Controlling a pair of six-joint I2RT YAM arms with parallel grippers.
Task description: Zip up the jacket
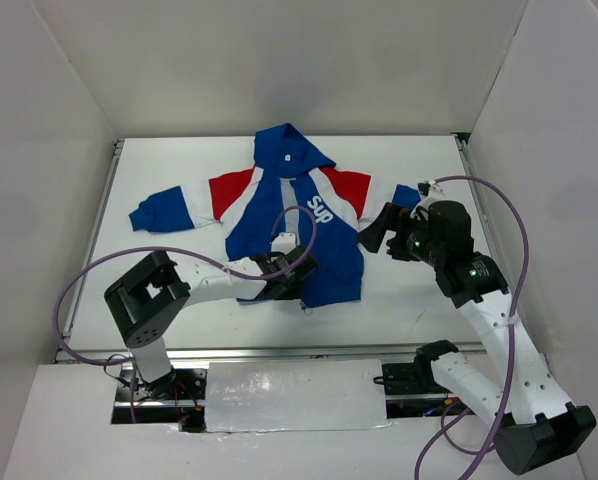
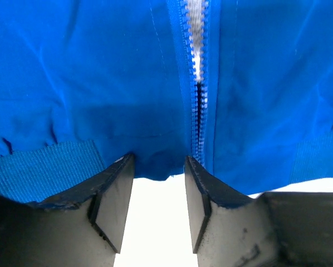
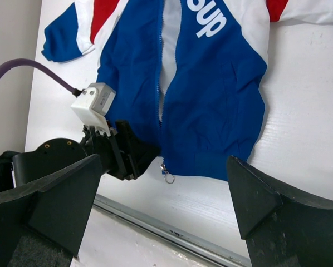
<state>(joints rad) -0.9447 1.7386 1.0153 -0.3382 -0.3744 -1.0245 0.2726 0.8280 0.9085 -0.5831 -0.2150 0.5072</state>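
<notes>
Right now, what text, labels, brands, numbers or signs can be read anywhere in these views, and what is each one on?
"Sup": white lettering on the blue chest of the jacket, running sideways in the top view; the right wrist view crops its upper edge.
Left wrist view: no text, only blue fabric and the zipper.
White camera box on the left wrist: no print that can be read.

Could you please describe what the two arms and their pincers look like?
The left arm and right arm have white links with black joints. Purple cables trail from both. The left pincer and right pincer have thick black wedge-shaped fingers. A white camera box sits on the left wrist; green lights glow on the right arm.
</notes>
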